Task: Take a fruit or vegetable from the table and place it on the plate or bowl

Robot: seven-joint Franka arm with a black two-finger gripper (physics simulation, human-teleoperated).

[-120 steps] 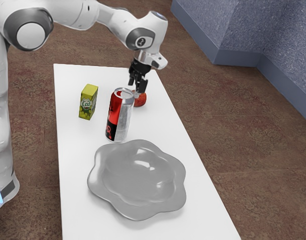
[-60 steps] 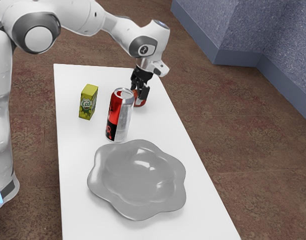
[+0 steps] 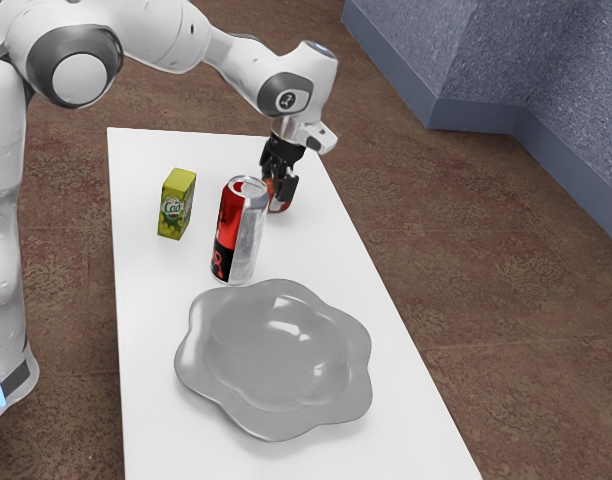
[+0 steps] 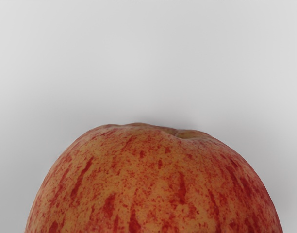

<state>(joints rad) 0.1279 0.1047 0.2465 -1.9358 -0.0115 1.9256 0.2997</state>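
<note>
The Franka arm (image 3: 186,40) enters from the exterior view's upper left and reaches down to the far part of the white counter (image 3: 336,260). Its wrist is bent so that the black jaws point down at the counter.

**Jaws.** The jaws are lowered onto the apple (image 3: 280,204), one on each side of it. Whether they press on the fruit or stand slightly clear of it cannot be told.

**Task object.** The apple is red with yellow streaks. It sits on the counter near the edge at the exterior view's right, just behind the soda can (image 3: 236,232), which hides part of it. In the wrist view the apple (image 4: 153,184) lies directly under the hand, stem dimple upward, with bare counter (image 4: 139,58) beyond it.

**Other items.**
- The soda can is red and silver, upright and open-topped, and stands between the apple and the bowl.
- A yellow-green juice carton (image 3: 176,204) stands upright at the exterior view's left of the can, apart from it.
- A grey bowl (image 3: 186,350) with a scalloped rim rests on the near part of the counter, well apart from the apple.
</note>
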